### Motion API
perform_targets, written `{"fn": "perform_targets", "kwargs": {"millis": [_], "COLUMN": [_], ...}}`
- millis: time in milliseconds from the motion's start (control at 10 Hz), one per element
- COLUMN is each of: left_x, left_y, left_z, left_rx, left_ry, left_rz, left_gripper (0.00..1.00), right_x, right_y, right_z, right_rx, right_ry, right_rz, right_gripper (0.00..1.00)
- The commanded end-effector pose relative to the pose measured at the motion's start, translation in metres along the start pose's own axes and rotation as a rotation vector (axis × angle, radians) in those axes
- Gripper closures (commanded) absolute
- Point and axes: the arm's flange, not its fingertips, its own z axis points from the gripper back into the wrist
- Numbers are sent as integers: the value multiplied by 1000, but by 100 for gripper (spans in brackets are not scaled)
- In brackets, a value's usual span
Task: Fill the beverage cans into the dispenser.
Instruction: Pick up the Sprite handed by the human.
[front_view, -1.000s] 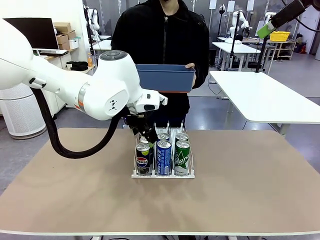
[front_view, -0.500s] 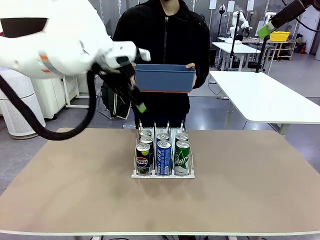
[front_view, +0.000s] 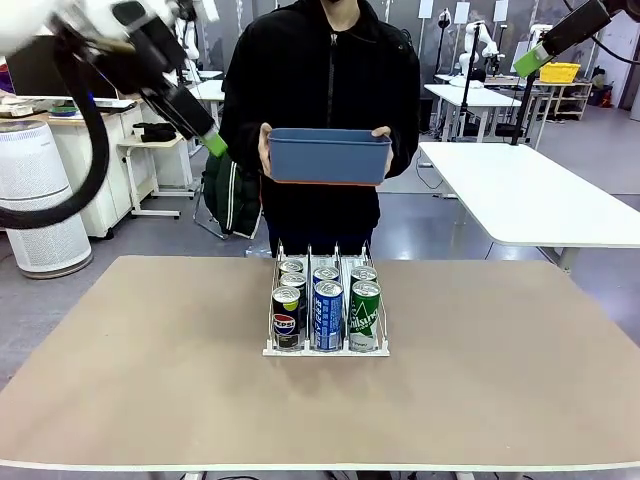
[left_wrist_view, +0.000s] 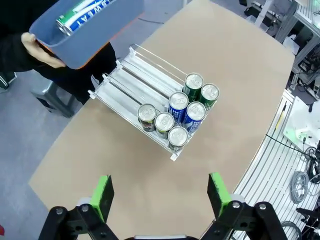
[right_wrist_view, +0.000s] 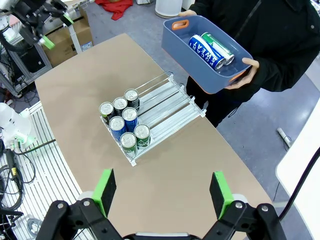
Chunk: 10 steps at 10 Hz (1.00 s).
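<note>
The white wire dispenser (front_view: 272, 349) stands at the table's middle with several beverage cans (front_view: 328, 313) upright in its three lanes: dark Pepsi on the left, blue in the middle, green on the right. From above, the cans (left_wrist_view: 179, 111) crowd the front end of the dispenser (left_wrist_view: 131, 82). My left gripper (front_view: 211, 144) hangs high at the upper left, well away from the rack, and stands open (left_wrist_view: 160, 197) with nothing in it. My right gripper (front_view: 531, 60) is up at the top right, open (right_wrist_view: 162, 192) and empty. It looks down on the dispenser (right_wrist_view: 172, 100).
A person at the far side holds a blue tub (front_view: 330, 157) at chest height above the table's far edge. Two cans (right_wrist_view: 210, 50), one blue and one green, lie in the tub (right_wrist_view: 200, 75). Bare tan table lies in front of the rack and to its left and right.
My left arm has lifted away from the back of the dispenser's left lane, swinging up and to the left with its gripper open. The right arm and the tub have stayed still.
</note>
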Motion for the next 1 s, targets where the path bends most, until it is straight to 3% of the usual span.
{"fn": "perform_targets", "kwargs": {"millis": [0,200,300,400,900], "left_x": [1,1,1,3,3], "left_y": [3,4,0,2,2], "left_z": [24,50,42,50,50], "left_rx": [20,97,69,62,62], "left_ry": [-17,-23,22,-49,-49], "left_rz": [-18,0,-3,-11,-11], "left_gripper": [0,0,0,0,0], "right_x": [-1,-1,-1,-1,-1], "right_y": [0,0,0,0,0], "right_z": [-1,-1,-1,-1,-1], "right_rx": [0,0,0,0,0], "right_ry": [3,3,3,3,3], "right_rz": [2,2,2,2,2], "right_gripper": [0,0,0,0,0]}}
